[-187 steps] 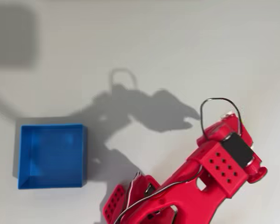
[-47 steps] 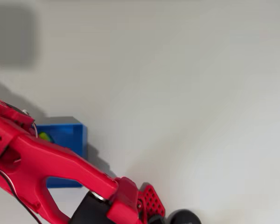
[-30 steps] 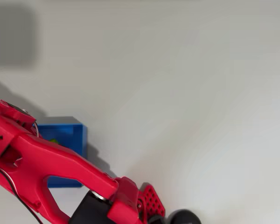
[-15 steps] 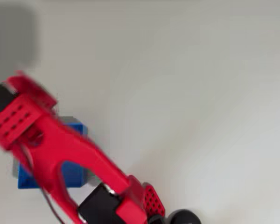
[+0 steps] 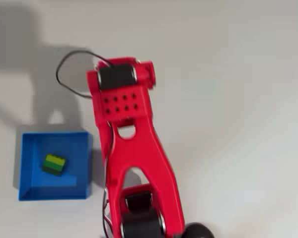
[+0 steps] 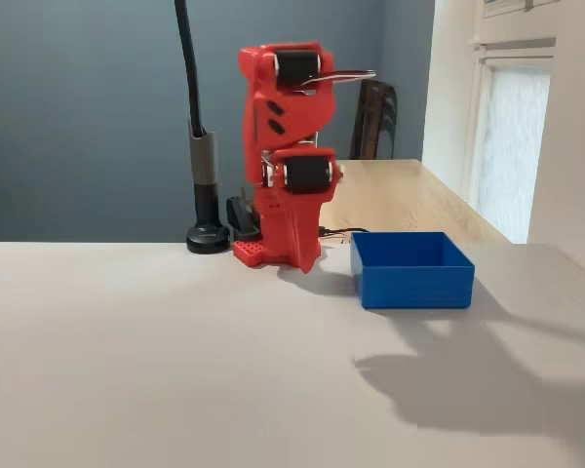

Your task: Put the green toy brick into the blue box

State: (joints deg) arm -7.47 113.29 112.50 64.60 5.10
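Note:
The green toy brick (image 5: 54, 164) lies inside the blue box (image 5: 25, 191), left of the box's middle, with nothing touching it. In the fixed view the walls of the blue box (image 6: 412, 268) hide the brick. The red arm (image 5: 131, 153) stands folded up to the right of the box in the overhead view, its wrist block (image 5: 120, 87) raised high over bare table. In the fixed view the red arm (image 6: 291, 156) rises left of the box. The gripper's fingers are hidden under the wrist block, so I cannot tell whether they are open.
A black pole on a round base (image 6: 208, 237) stands beside the arm's base, and that round base (image 5: 196, 230) shows at the bottom edge from above. A wire loop (image 5: 64, 79) sticks out from the wrist. A wooden table (image 6: 409, 195) lies behind.
The arm has swung off the blue box, up and to the right in the overhead view, and folded upright. The green brick, earlier half covered by the arm, now lies uncovered in the box.

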